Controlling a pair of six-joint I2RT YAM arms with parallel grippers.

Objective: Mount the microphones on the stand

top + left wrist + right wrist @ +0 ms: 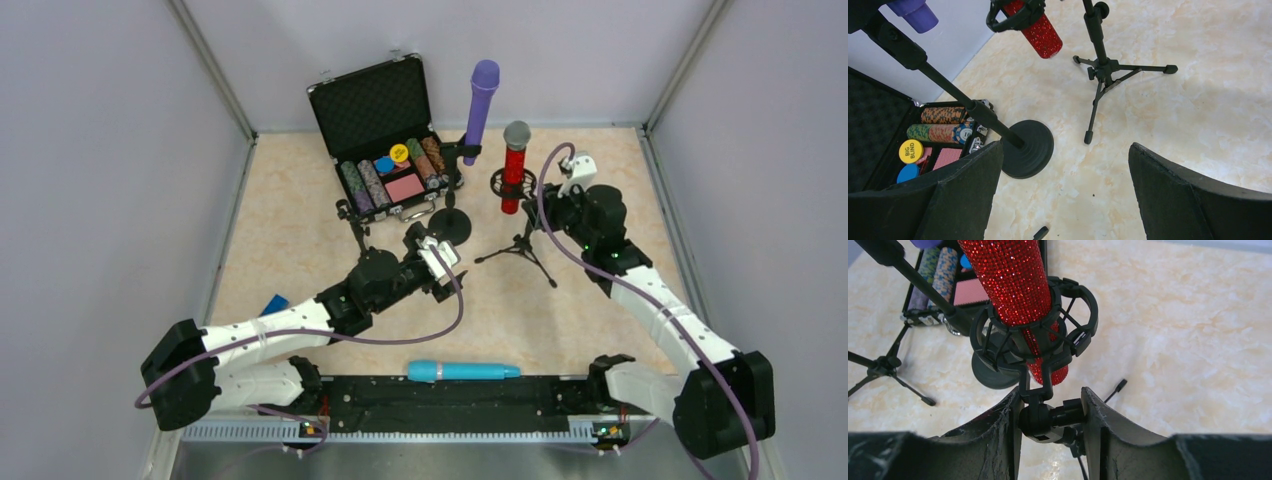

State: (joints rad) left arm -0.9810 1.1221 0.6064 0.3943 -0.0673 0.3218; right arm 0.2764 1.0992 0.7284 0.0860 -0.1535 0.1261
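Beige marbled tabletop [300, 230], pale walls around. Right gripper [1051, 405] is clamped on the swivel joint [1048, 421] of the tripod stand [520, 245], just under the ring mount [1083, 325] that carries the red microphone [1010, 280] upright. Left of the tripod stand, the purple microphone [481, 105] sits in the clip of a round-base stand [452, 225]. Left gripper [1064, 150] hangs wide apart and empty, also left of the tripod stand. Two look done (the red one perhaps being angled). The blue microphone [462, 371] lies flat, well in front of the tripod stand, not yet mounted.
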